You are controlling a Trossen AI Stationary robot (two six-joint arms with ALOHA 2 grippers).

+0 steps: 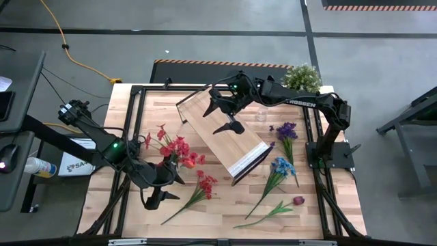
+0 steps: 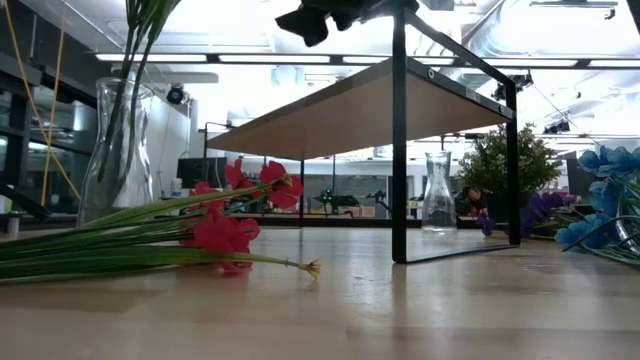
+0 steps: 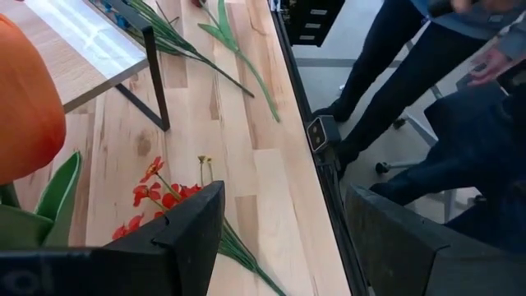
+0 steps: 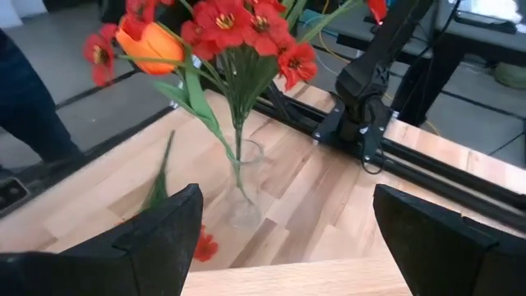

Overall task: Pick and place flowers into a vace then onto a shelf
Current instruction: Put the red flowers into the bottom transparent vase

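A glass vase [image 4: 240,185] holding red flowers [image 1: 175,149] and an orange bloom [image 4: 148,43] stands on the table left of the shelf [image 1: 220,133]. The shelf is a light-wood board on black legs. More flowers lie flat on the table: red [image 1: 203,186], blue [image 1: 280,167], purple [image 1: 287,130] and dark red [image 1: 298,200]. My left gripper [image 1: 166,189] hangs open just near of the vase, above the lying red flower [image 3: 156,191]. My right gripper [image 1: 222,116] hovers open over the shelf's far part, facing the vase.
An empty glass carafe [image 1: 261,115] stands by the shelf's far right side, with a bushy potted plant [image 1: 302,76] at the far right corner. The black frame rail [image 3: 316,189] runs along the table's edge. A person's legs [image 3: 394,74] stand beyond it.
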